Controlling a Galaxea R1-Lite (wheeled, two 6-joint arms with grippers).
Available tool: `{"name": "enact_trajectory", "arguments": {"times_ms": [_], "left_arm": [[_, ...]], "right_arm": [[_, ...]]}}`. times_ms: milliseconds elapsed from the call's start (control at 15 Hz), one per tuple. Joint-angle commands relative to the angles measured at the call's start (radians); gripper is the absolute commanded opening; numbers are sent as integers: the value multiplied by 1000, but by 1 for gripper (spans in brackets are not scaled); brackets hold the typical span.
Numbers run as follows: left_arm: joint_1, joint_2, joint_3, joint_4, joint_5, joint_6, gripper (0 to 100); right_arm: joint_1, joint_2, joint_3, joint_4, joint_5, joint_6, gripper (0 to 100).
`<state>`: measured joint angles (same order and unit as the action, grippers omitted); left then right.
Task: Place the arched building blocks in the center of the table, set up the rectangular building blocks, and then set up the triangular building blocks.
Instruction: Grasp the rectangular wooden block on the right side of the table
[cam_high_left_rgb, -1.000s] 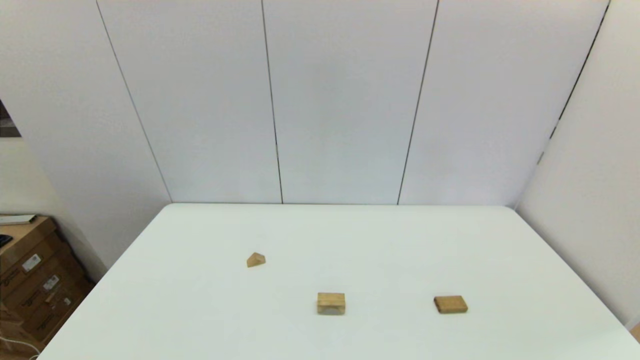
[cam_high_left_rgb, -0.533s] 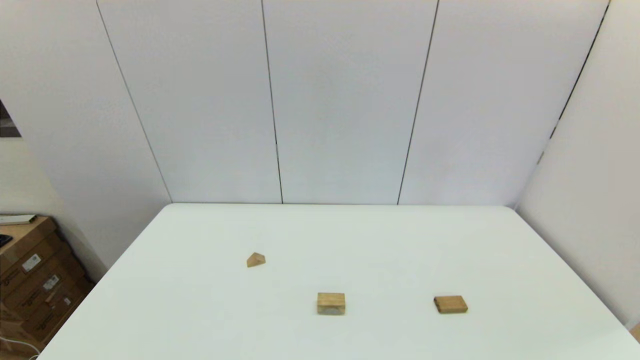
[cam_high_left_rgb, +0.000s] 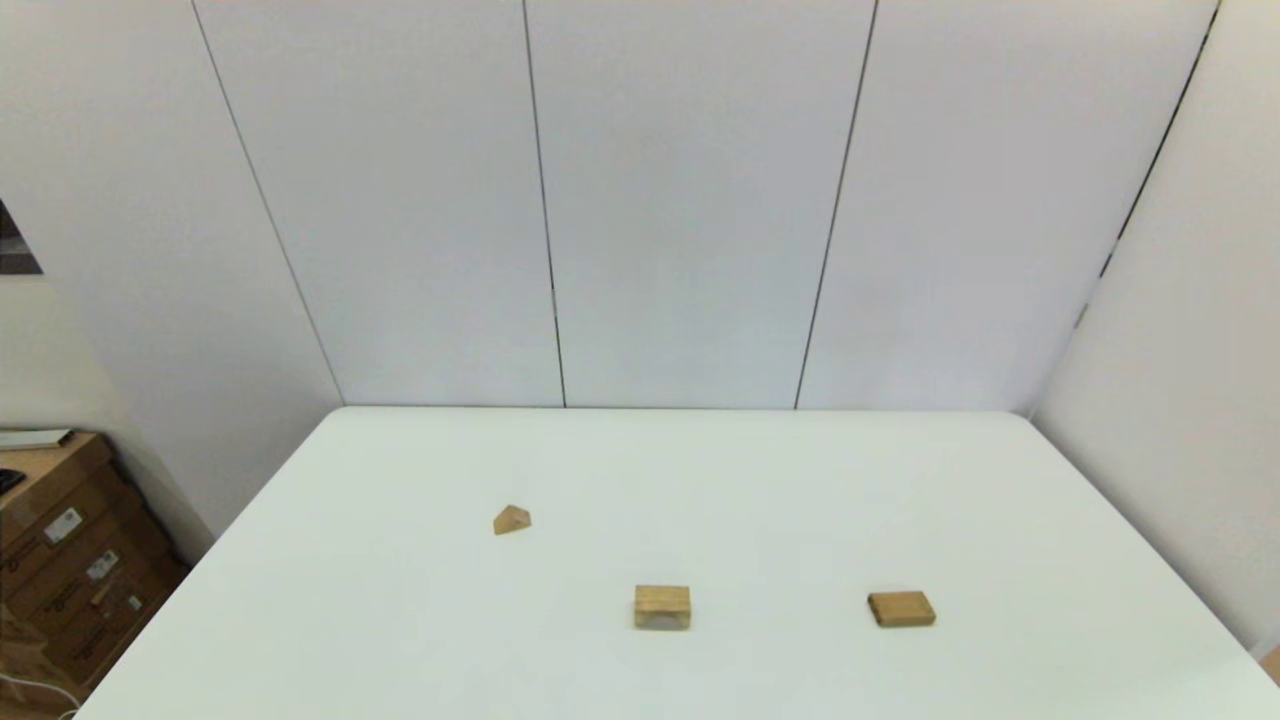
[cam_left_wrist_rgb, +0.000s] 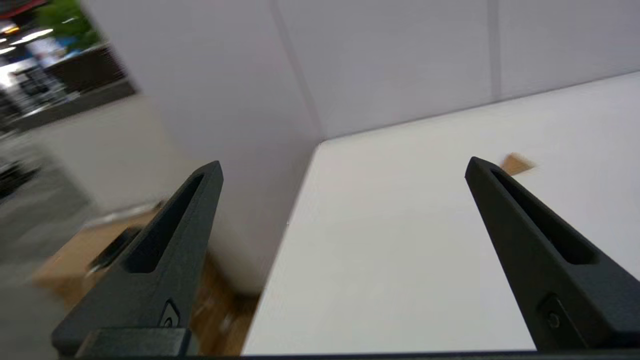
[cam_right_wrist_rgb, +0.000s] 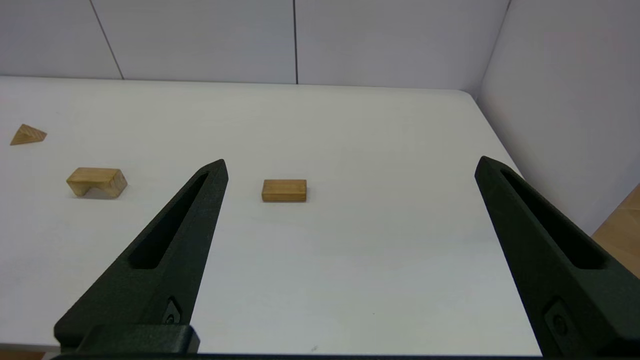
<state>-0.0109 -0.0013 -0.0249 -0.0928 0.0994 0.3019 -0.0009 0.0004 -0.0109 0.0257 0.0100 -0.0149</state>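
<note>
Three blocks lie apart around the middle of the table; left gripper (cam_left_wrist_rgb: 342, 167) and right gripper (cam_right_wrist_rgb: 350, 165) spread, holding nothing

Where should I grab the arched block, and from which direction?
Probably from above, closing on the two short end faces of the arched block. It sits with the arch hollow facing down and toward the robot, so the flat top and solid ends are free. The open right gripper, held back at the near table edge, seems the better choice.
</note>
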Motion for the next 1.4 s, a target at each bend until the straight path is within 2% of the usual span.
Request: {"name": "enact_trajectory", "arguments": {"times_ms": [67, 333, 867, 1400], "left_arm": [[0, 1, 25, 45, -107, -44, 100], [2, 1, 25, 96, -161, -109, 100], [0, 1, 25, 94, -98, -300, 100], [0, 3, 25, 94, -98, -300, 100]], "right_arm": [[-1, 0, 0, 0, 1, 0, 100], [-1, 0, 0, 0, 1, 0, 100], [-1, 0, 0, 0, 1, 0, 100], [-1, 0, 0, 0, 1, 0, 100]]}}
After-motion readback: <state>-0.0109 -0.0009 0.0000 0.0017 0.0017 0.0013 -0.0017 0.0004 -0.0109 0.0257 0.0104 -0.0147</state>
